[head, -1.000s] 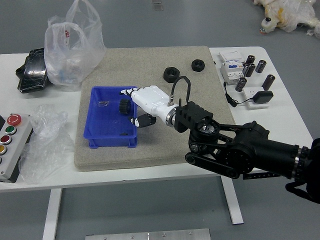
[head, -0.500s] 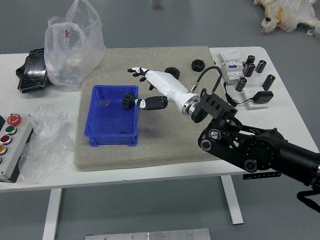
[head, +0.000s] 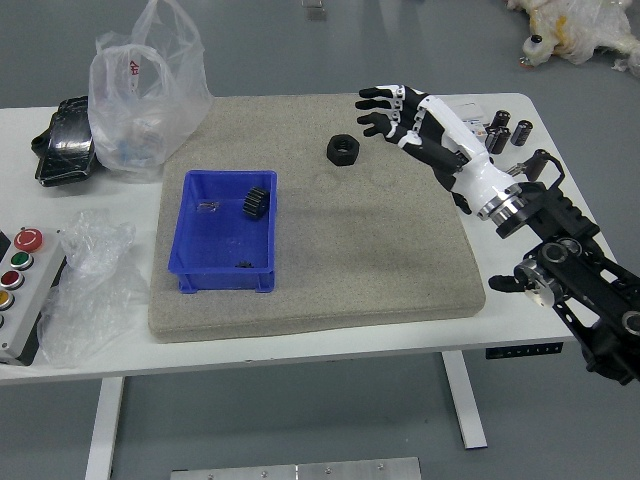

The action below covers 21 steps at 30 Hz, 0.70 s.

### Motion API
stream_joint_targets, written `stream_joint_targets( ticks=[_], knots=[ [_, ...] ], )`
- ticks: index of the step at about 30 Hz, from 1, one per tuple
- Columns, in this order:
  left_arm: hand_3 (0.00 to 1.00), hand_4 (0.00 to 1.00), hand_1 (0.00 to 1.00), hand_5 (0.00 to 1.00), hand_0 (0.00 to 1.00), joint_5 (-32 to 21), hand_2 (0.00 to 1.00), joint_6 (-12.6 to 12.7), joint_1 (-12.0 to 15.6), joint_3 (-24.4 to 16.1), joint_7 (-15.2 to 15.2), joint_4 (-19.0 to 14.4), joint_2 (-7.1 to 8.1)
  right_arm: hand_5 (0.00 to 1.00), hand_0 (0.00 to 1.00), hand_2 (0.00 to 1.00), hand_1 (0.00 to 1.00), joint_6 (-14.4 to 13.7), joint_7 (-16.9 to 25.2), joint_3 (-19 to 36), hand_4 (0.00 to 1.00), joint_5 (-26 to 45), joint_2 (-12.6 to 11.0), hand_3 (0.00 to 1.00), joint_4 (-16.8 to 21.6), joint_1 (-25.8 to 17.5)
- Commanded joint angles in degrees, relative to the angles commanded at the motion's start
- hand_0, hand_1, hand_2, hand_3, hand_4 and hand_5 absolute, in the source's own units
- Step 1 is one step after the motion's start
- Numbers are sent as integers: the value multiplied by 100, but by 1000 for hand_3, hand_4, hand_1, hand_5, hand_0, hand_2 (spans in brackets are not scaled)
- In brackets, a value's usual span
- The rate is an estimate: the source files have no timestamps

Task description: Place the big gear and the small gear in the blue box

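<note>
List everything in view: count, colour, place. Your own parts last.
blue box: 1, blue, mat's left
gear: 1, black, in box
small piece: 1, dark, box's near end
ring: 1, black, mat's far side
mat: 1, beige, on table
table: 1, white, centre
tall bag: 1, clear, far left
crumpled plastic: 1, clear, left
package: 1, black, far left
button panel: 1, white, left edge
cylinders: several, black, far right
toy-like object: 1, white-yellow, top right
right hand: 1, black-white, far right, fingers spread
</note>
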Motion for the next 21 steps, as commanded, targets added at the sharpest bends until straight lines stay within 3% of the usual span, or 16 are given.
stream_joint_targets(
  ticks=[2, 6, 9, 11, 21],
  knots=[
    [976, 816, 872, 795, 853, 16, 863, -3, -5, -7, -1, 1, 5, 906, 791, 750, 744, 159, 18, 267, 956, 447, -14, 767, -17, -208],
    [976, 816, 872, 793, 853, 42, 862, -15, -20, -12, -18, 6, 16, 944, 800, 752, 748, 208, -8, 724, 959, 1325, 30, 763, -29, -516],
    [975, 815, 866, 790, 851, 36, 859, -18, -26, -5, -35, 9, 22, 959, 799, 745, 754, 156, -39, 941, 957, 1951, 78, 748, -15, -728],
    [975, 815, 866, 790, 851, 19, 859, -14, -16, 3, -42, 10, 23, 959, 799, 745, 754, -27, -62, 1096, 957, 2165, 109, 748, 20, -876],
    [962, 816, 841, 786, 833, -56, 836, 55, 31, 50, -188, 14, -21, 951, 753, 734, 735, -1341, -321, 1630, 946, 183, 377, 716, -30, -1256]
  ],
)
